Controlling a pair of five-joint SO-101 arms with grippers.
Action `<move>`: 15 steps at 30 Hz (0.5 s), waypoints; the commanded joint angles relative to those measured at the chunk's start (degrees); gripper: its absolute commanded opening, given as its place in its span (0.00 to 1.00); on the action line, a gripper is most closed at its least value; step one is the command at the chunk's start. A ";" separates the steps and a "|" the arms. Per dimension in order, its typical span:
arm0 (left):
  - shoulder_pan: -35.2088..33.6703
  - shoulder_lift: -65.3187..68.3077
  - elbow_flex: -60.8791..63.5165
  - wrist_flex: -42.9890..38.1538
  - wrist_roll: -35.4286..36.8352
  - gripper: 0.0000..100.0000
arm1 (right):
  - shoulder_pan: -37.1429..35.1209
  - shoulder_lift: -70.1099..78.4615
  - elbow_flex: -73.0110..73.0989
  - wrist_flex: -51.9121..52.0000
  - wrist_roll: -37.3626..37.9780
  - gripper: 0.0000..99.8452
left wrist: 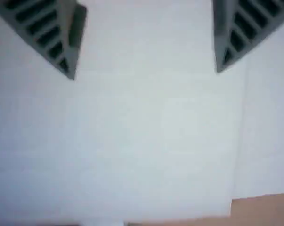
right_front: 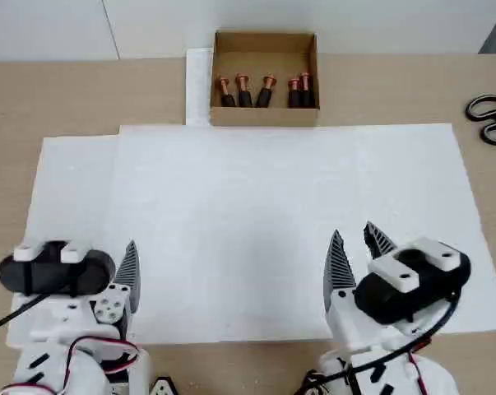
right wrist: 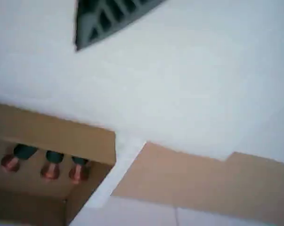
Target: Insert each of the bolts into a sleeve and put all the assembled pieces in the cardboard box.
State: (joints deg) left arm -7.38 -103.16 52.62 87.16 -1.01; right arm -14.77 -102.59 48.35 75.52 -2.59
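Cardboard box (right_front: 266, 38) at 12 o'clock holding five sleeved bolts (right_front: 245, 90), scissors (right_front: 490, 118) at 2 o'clock, white sheet (right_front: 256, 214) across the surface (right_front: 67, 90), left gripper (left wrist: 145, 73) at 8 o'clock, right gripper (right_front: 352, 229) at 5 o'clock, both spread apart

Work surface before me: a tan, wood-look table (right_front: 83, 90), matt, under soft and even light. A large white sheet (right_front: 256, 214) lies flat over most of it, made of overlapping pieces with faint seams. A narrow white strip (right_front: 198, 82) runs on from its far edge. Black-handled scissors (right_front: 488, 118) lie on bare tabletop at my far right, off the sheet. Beyond the table's far edge is a pale white surface (right_front: 354, 20) with thin dark joint lines. Wall or floor: cannot tell.
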 commanded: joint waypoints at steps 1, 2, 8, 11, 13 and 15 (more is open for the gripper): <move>-0.09 0.26 1.89 -1.93 -0.26 0.18 | 4.35 -0.22 2.99 -2.59 0.18 0.15; -0.09 0.26 2.51 -2.02 -0.26 0.18 | 5.67 -0.22 3.25 -2.68 0.18 0.15; -0.09 0.18 6.99 -3.16 -0.35 0.18 | 8.04 -1.36 13.01 -2.07 0.35 0.15; -0.09 0.26 8.66 -4.31 -0.26 0.18 | 8.04 -1.36 21.19 -2.07 0.35 0.15; 0.18 0.26 8.75 -4.57 0.00 0.18 | 8.04 -1.36 25.58 -2.07 0.35 0.15; 0.00 0.26 9.54 -4.22 -0.26 0.18 | 7.78 -1.36 29.01 -2.42 0.35 0.15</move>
State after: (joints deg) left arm -7.38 -103.08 61.58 84.18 -1.01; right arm -7.12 -103.47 73.67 74.02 -2.59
